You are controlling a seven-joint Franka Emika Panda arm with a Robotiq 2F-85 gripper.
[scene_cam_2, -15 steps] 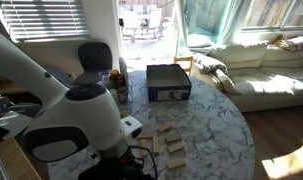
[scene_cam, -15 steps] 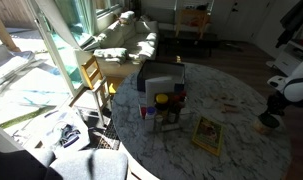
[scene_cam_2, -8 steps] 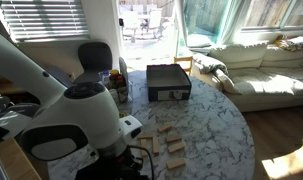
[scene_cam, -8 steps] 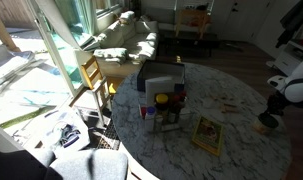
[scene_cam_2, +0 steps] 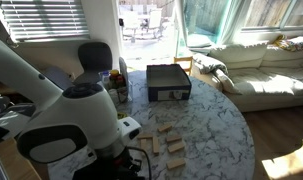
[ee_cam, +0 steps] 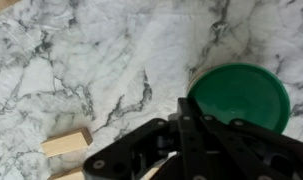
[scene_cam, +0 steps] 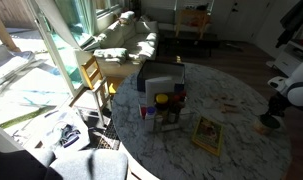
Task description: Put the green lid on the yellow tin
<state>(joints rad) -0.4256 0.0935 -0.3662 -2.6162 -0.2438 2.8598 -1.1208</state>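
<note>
You are at pickup: the green lid (ee_cam: pixel 241 95) lies flat on the marble table (ee_cam: pixel 81 60), just beside your gripper (ee_cam: pixel 186 125); the jaws are shut. Next, centre over it.

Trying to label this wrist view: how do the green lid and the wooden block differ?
The lid is round and dark green; the block is oblong and pale wood. The lid looks clearly wider than the block. The lid sits at the right of the view, the block at the lower left. Both lie flat on the marble table.
</note>
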